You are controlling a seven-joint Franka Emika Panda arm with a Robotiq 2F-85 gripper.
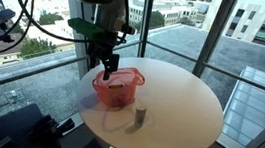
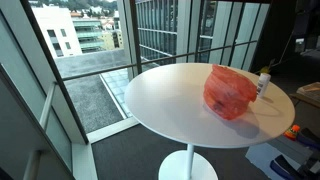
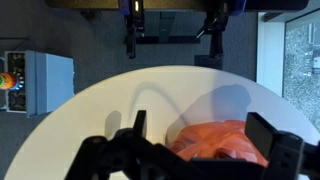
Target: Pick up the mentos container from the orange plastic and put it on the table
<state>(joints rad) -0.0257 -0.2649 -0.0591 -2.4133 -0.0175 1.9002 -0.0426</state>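
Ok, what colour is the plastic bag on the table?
Red-orange bag, clearest in an exterior view.

The orange plastic (image 3: 220, 140) runs off the wrist view's bottom edge, partly behind the fingers (image 3: 272, 140).

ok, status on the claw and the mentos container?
Claw open, empty, hovering over orange plastic. Mentos container: grey cylinder on table, apart from the claw.

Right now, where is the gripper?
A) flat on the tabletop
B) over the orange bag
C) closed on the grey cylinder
B: in an exterior view the gripper hangs over the orange bag, and the grey cylinder stands apart, untouched.
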